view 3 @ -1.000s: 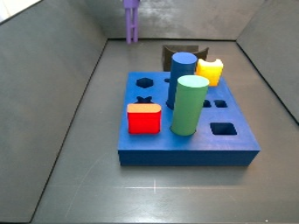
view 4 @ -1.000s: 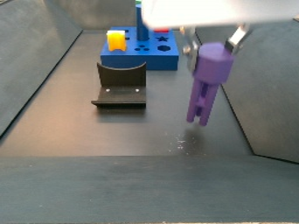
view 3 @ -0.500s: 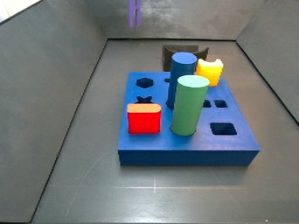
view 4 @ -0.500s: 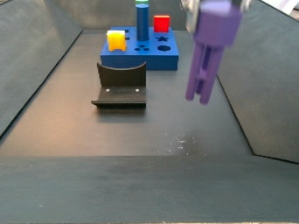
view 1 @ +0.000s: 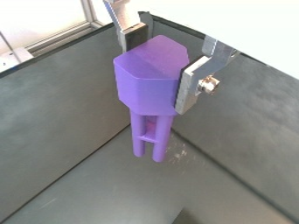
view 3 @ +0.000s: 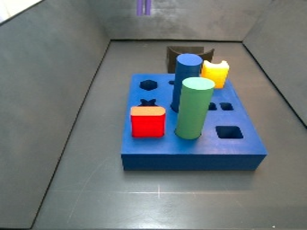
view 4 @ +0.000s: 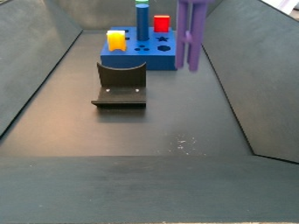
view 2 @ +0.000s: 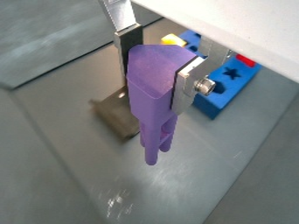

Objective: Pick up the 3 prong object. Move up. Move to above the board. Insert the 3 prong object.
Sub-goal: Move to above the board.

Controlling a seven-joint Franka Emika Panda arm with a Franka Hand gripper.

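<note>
My gripper [view 1: 162,58] is shut on the 3 prong object [view 1: 152,87], a tall light-purple piece hanging prongs down, high above the dark floor. Both wrist views show the silver fingers [view 2: 193,80] clamping its wide head [view 2: 152,96]. In a side view only its lower tip [view 3: 145,7] shows at the top edge, behind the board [view 3: 192,153]. In the other side view its prongs [view 4: 191,39] hang in front of the board [view 4: 146,59], and the gripper is out of frame. The board is a thick blue block with dark cut-outs.
On the board stand a green cylinder [view 3: 195,108], a blue cylinder [view 3: 188,67], a red piece [view 3: 147,122] and a yellow piece [view 3: 216,73]. The dark fixture [view 4: 121,84] stands on the floor beside the board. Grey walls enclose the floor.
The gripper has risen with the 3 prong object; in both side views the piece has moved up, so that only its lower part remains in frame.
</note>
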